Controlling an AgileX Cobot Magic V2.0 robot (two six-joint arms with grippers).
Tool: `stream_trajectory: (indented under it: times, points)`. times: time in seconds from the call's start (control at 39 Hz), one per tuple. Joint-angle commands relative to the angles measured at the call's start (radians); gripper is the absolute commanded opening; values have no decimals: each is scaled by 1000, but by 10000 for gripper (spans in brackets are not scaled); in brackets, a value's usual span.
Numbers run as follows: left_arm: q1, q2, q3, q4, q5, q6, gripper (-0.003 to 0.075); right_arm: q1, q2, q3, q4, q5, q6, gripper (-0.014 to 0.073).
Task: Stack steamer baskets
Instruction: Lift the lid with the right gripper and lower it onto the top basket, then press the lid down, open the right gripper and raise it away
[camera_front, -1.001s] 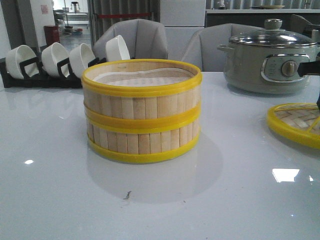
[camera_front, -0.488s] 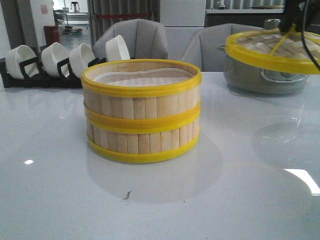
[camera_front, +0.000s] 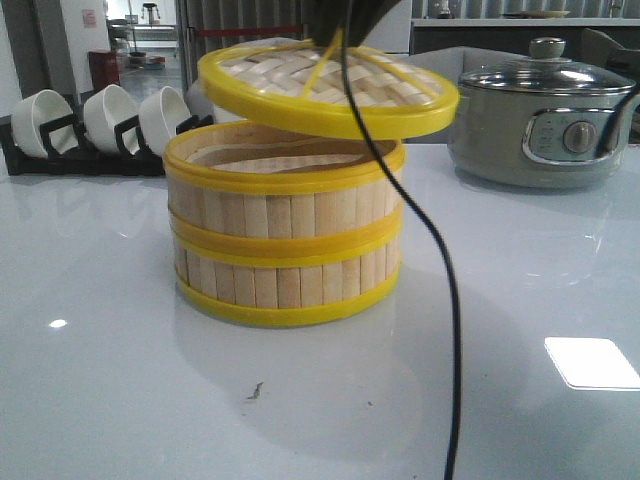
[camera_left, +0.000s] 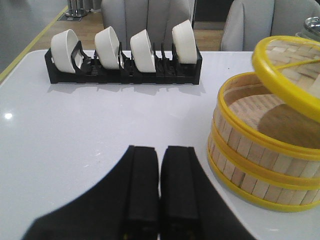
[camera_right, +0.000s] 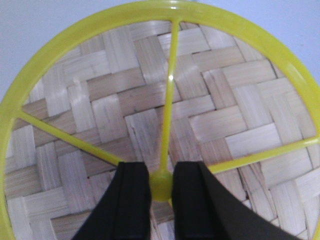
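Note:
Two steamer baskets (camera_front: 285, 235) stand stacked one on the other at the table's middle, with pale slat walls and yellow rims; they also show in the left wrist view (camera_left: 260, 150). The woven lid (camera_front: 330, 85) hangs tilted just above the top basket's rim, toward its right side. My right gripper (camera_right: 161, 186) is shut on the lid's yellow knob (camera_right: 161, 184); in the front view only its dark body shows at the top edge. My left gripper (camera_left: 160, 150) is shut and empty, well above the table left of the stack.
A black rack of white bowls (camera_front: 90, 125) stands at the back left, also seen in the left wrist view (camera_left: 125, 55). A grey electric pot with glass lid (camera_front: 545, 115) stands at the back right. A black cable (camera_front: 440, 260) hangs in front of the stack.
The lid rose off the table at the right and travelled left to hang over the stacked baskets. The baskets have not moved.

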Motion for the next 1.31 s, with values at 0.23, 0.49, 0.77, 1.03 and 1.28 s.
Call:
stream_trajectory:
  times: [0.23,0.49,0.77,1.03,1.28]
  points:
    - [2,3,-31,-4,-87,-5,87,65,64,-193,2,-5,-4,55]
    - [2,3,-31,-4,-87,-5,87,65,87,-193,-9,24,-4,55]
    - [2,3,-31,-4,-87,-5,87,62,87,-193,-44,17,-4,55]
    - [2,3,-31,-4,-87,-5,87,51,87,-193,-44,3,-4,55]
    - [2,3,-31,-4,-87,-5,87,43,87,-193,-43,-20,-4,55]
